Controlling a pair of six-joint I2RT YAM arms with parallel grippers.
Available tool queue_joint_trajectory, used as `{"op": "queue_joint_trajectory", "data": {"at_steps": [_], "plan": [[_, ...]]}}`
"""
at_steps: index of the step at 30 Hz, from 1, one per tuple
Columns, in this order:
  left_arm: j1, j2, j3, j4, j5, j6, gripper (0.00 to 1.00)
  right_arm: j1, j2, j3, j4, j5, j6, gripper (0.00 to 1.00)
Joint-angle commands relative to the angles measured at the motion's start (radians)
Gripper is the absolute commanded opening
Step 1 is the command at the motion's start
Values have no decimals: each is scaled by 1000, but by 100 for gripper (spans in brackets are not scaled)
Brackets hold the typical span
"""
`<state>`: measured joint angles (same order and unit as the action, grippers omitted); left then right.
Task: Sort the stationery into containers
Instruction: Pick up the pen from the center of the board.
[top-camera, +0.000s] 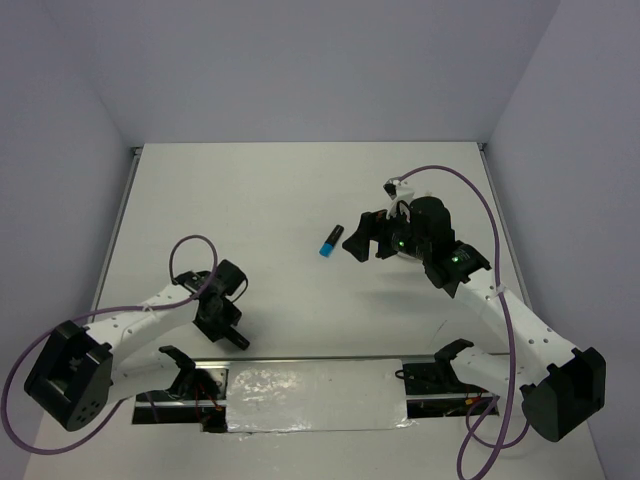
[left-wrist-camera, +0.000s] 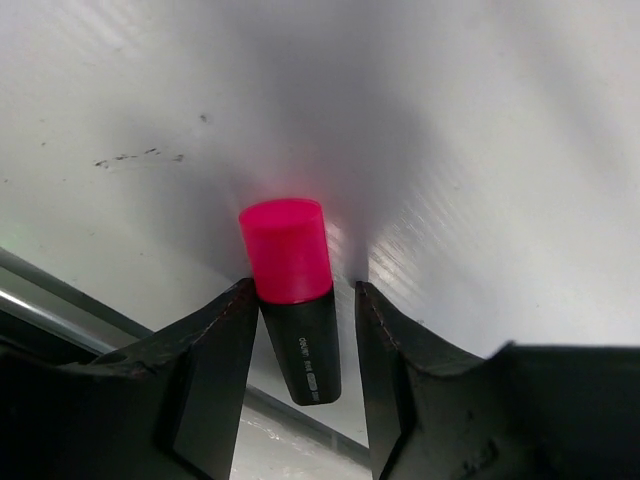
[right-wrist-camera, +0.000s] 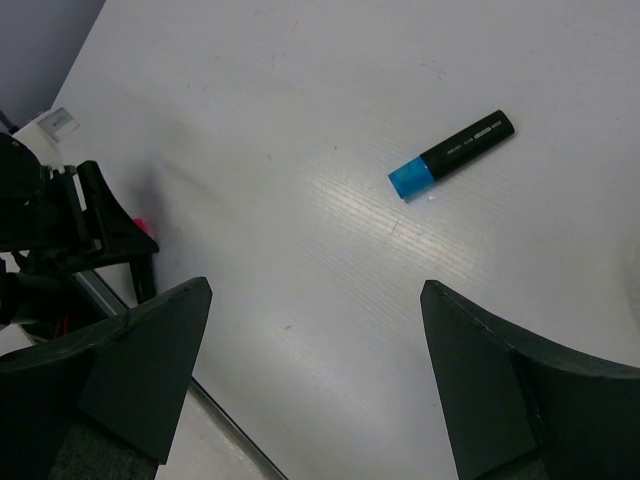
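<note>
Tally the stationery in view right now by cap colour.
Pink-capped highlighter: 1
Blue-capped marker: 1
Total: 2

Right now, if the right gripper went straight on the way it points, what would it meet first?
Likely the bare table, though depth is unclear. The blue-capped marker lies further ahead, off the centre line of the right gripper.
</note>
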<state>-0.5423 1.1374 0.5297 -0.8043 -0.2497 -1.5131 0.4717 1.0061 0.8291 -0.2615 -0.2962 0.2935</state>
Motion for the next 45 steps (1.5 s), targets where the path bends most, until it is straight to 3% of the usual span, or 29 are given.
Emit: {"op": "queue_joint_trajectory", "data": {"at_steps": [1, 7, 8, 15, 16, 21, 29, 39, 45], "plan": [[-41, 50, -37, 131, -43, 48, 56, 7, -1, -4, 45, 3, -17, 93], [-133, 134, 12, 178, -74, 82, 55, 8, -3, 2, 34, 20, -28, 93], [-140, 146, 12, 194, -71, 96, 36, 8, -6, 2, 34, 20, -30, 93], [-179, 266, 13, 320, -13, 157, 2, 8, -18, -2, 34, 19, -40, 93], [-186, 284, 21, 350, -11, 200, 0, 7, -18, -4, 34, 19, -39, 93], [-254, 321, 110, 392, -49, 318, 0, 7, -26, -10, 47, 26, -22, 93], [-346, 259, 188, 471, -164, 545, 0, -15, -60, -33, 54, 112, 85, 95], [-415, -3, 64, 793, -151, 786, 0, -10, -103, -117, 146, 43, 285, 92], [-421, -128, 20, 994, -45, 921, 0, 106, -89, -107, 188, 40, 368, 90]]}}
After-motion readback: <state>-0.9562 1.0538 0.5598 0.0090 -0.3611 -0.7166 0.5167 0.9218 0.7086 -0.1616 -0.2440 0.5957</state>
